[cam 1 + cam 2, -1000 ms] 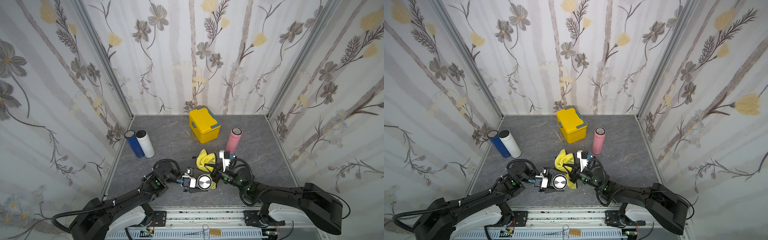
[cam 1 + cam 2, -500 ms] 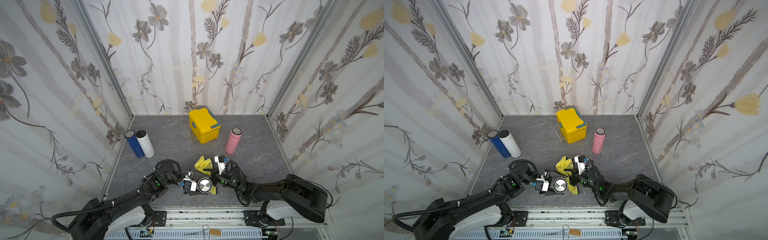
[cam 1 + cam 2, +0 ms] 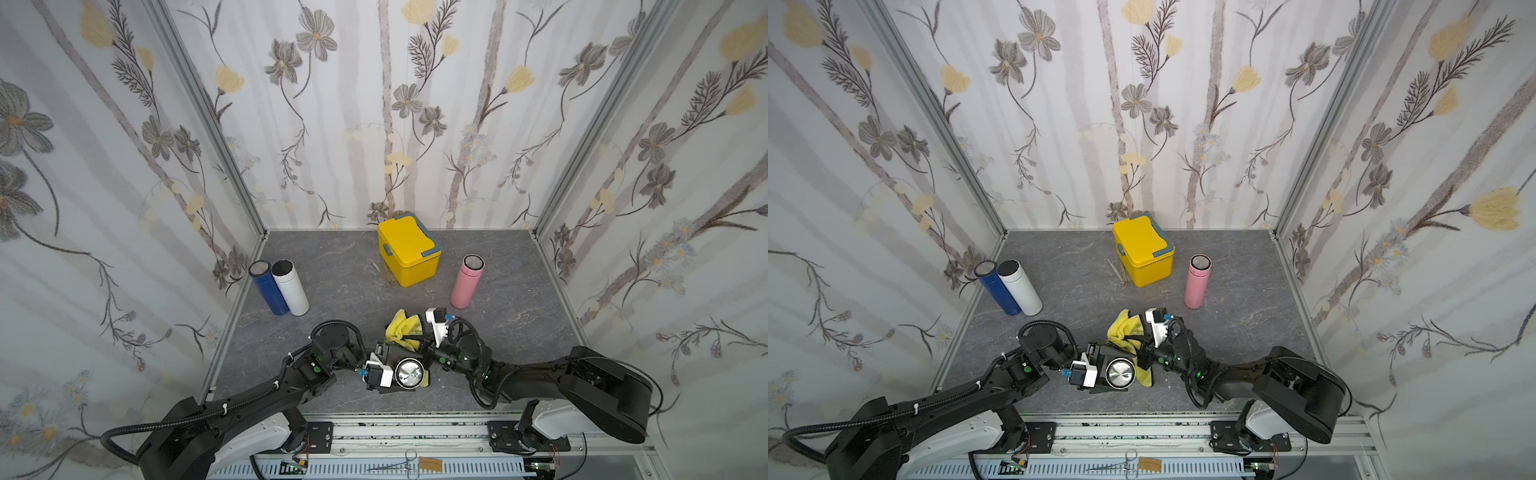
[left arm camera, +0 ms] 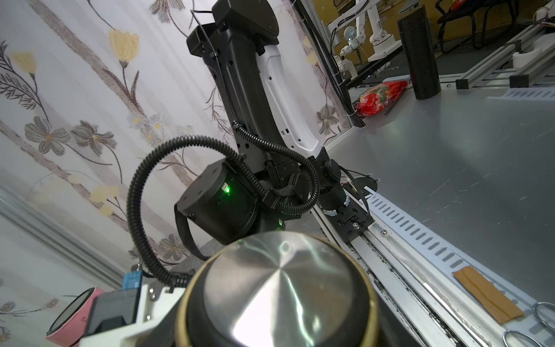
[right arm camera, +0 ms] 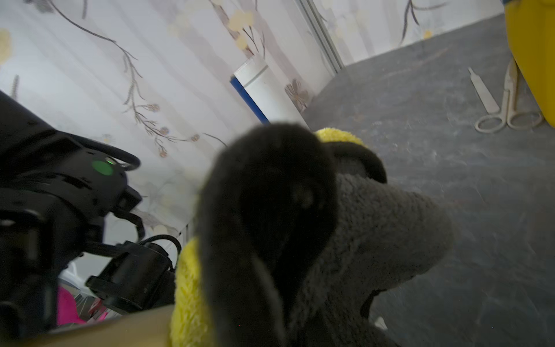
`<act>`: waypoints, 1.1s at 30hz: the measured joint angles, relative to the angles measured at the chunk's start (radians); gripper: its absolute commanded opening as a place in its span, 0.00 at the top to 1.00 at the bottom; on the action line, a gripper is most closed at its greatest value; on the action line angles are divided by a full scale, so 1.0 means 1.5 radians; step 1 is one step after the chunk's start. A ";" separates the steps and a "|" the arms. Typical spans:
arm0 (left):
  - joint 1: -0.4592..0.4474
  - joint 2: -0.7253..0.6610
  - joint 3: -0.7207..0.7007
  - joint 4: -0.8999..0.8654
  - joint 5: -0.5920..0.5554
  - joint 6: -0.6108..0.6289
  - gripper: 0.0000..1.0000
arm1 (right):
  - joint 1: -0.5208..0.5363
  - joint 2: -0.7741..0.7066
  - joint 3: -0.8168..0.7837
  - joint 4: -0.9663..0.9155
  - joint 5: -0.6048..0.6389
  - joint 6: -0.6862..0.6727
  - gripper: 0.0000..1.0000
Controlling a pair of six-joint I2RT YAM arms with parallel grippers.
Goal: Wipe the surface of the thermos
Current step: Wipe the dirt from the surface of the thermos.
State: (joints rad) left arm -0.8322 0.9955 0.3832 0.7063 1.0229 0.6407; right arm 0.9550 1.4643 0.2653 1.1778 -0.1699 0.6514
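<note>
The thermos [image 3: 410,372] sits clamped in the left gripper [image 3: 394,375]; the right gripper [image 3: 422,348], pinching the cloth [image 3: 401,329], is right against its side.

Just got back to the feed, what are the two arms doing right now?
The left gripper is shut on the steel-capped thermos near the front of the table. The right gripper is shut on the yellow-and-grey cloth, which sits against the thermos's far side, apparently mid-wipe. The blue thermos, white thermos, pink thermos and yellow box stand further back, untouched.
</note>
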 measured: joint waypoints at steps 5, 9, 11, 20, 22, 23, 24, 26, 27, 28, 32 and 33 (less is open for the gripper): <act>-0.002 -0.014 -0.008 0.009 -0.011 0.006 1.00 | -0.018 -0.046 -0.017 0.027 -0.025 0.013 1.00; -0.003 -0.018 -0.027 0.061 -0.055 -0.019 1.00 | -0.009 -0.183 0.018 -0.028 -0.025 -0.009 1.00; -0.003 -0.017 -0.033 0.098 -0.089 -0.045 1.00 | 0.002 -0.245 0.015 -0.045 -0.002 -0.022 1.00; -0.003 0.050 0.008 0.234 -0.307 -0.290 1.00 | 0.016 -0.191 -0.098 -0.017 0.073 -0.009 1.00; -0.003 0.073 0.035 0.234 -0.367 -0.341 1.00 | 0.022 -0.193 -0.093 -0.026 0.076 -0.010 1.00; -0.002 0.083 0.052 0.230 -0.402 -0.372 1.00 | 0.026 -0.206 -0.083 -0.045 0.083 -0.012 1.00; -0.002 0.090 0.072 0.217 -0.439 -0.403 1.00 | 0.033 -0.231 -0.070 -0.071 0.092 -0.021 1.00; -0.002 0.098 0.114 0.184 -0.519 -0.460 1.00 | 0.048 -0.284 -0.040 -0.125 0.127 -0.040 1.00; -0.002 0.100 0.140 0.156 -0.569 -0.491 1.00 | 0.057 -0.316 -0.020 -0.159 0.146 -0.054 1.00; -0.002 0.102 0.161 0.130 -0.600 -0.513 1.00 | 0.065 -0.343 -0.004 -0.182 0.155 -0.066 1.00; -0.003 0.106 0.221 0.026 -0.677 -0.580 1.00 | 0.083 -0.407 0.045 -0.235 0.179 -0.104 1.00; -0.003 0.108 0.231 -0.001 -0.693 -0.595 1.00 | 0.083 -0.407 0.051 -0.243 0.188 -0.107 1.00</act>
State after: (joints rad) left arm -0.8371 1.1568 0.7296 0.7044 -0.0162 -0.2516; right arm 1.0801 0.8539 0.3416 0.8127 0.1123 0.4911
